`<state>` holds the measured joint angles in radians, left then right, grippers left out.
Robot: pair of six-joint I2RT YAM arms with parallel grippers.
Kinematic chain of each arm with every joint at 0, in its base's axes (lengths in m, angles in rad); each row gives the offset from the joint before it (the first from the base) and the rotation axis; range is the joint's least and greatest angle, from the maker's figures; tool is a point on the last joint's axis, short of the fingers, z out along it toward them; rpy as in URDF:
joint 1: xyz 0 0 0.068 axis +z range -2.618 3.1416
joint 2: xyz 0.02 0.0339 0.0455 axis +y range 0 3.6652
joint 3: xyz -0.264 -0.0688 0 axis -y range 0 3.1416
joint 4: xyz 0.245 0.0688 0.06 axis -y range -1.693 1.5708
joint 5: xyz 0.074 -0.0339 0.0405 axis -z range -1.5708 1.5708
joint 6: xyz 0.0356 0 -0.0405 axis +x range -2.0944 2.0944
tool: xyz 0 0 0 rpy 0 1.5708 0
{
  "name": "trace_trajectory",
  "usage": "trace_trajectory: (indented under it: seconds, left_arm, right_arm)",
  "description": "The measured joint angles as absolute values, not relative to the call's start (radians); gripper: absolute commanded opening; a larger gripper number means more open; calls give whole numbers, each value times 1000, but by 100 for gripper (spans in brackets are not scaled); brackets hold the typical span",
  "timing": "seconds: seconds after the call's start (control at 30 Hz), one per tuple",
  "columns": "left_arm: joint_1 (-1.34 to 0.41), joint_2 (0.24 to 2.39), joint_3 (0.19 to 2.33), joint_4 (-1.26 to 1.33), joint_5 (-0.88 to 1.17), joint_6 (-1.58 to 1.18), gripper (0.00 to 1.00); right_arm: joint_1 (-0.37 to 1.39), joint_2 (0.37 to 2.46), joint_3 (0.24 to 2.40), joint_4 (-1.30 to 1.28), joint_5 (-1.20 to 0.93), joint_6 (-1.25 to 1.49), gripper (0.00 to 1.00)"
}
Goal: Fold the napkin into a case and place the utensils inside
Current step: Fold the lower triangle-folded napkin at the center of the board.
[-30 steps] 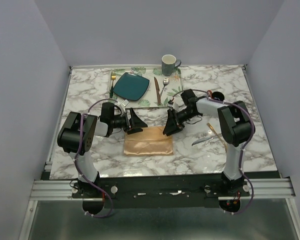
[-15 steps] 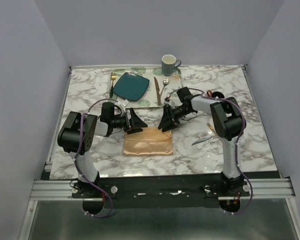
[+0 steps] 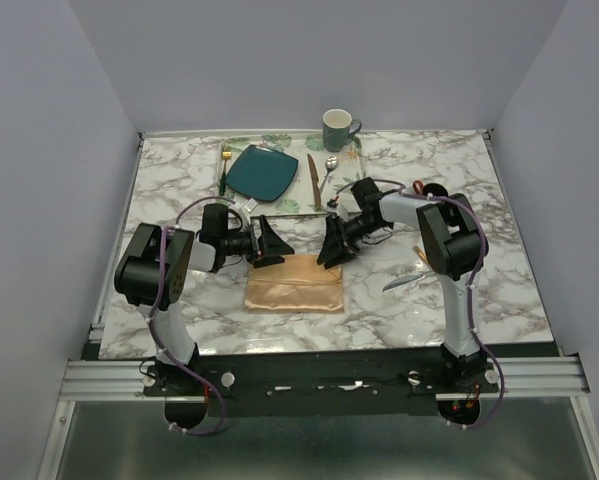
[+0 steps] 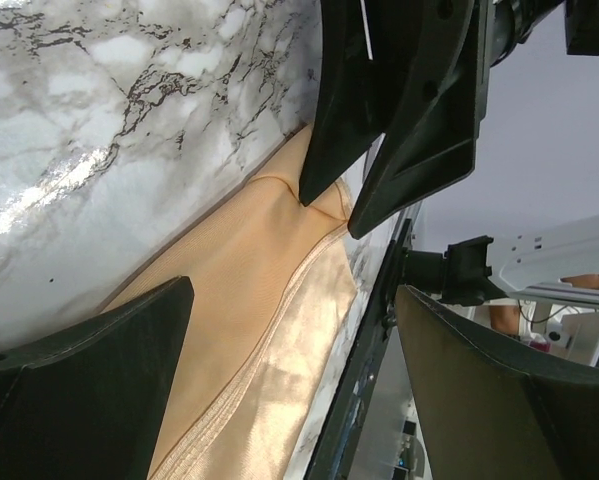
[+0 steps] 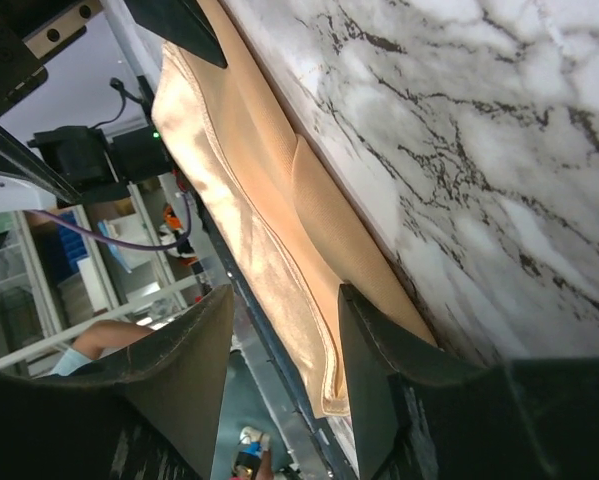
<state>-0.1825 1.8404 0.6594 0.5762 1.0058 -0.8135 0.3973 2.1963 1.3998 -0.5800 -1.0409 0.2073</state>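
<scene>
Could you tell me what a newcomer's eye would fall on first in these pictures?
The folded peach napkin lies mid-width on the marble table, toward the front. Two black claws face each other over its far edge: the left claw wide open, the right claw with jaws apart at the far right corner. Behind them a teal plate sits on a leaf-patterned tray.
</scene>
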Motion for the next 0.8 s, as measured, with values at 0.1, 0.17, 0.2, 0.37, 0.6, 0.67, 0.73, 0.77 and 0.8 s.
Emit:
trace_trajectory:
  seconds: [0.1,0.17,0.2,0.37,0.6,0.67,0.73,0.77,0.8]
  left_arm:
    - [-182,1811,657,536,992,-799,99]
    - [-178,1779,653,498,982,-783,99]
    - [-173,1765,650,477,978,-774,99]
    - [-158,1714,636,437,973,-720,99]
    - [-141,1738,628,397,976,-662,99]
    - [-141,1723,635,366,970,-642,99]
    - [-139,1682,636,315,941,-607,99]
    - [-139,1650,640,276,926,-584,99]
    - [-139,1598,647,227,903,-552,99]
  right_arm:
    - [399,2174,1400,-609,-999,175,55]
    - [399,2165,1400,-624,-977,153,55]
    - [399,2164,1401,-635,-967,140,55]
    - [398,2164,1406,-657,-960,113,55]
    - [400,2164,1422,-686,-945,82,45]
    - [401,2161,1427,-698,-936,68,40]
    - [407,2151,1430,-721,-929,52,36]
    - [407,2139,1430,-736,-927,41,36]
    - [409,2117,1430,-753,-924,29,36]
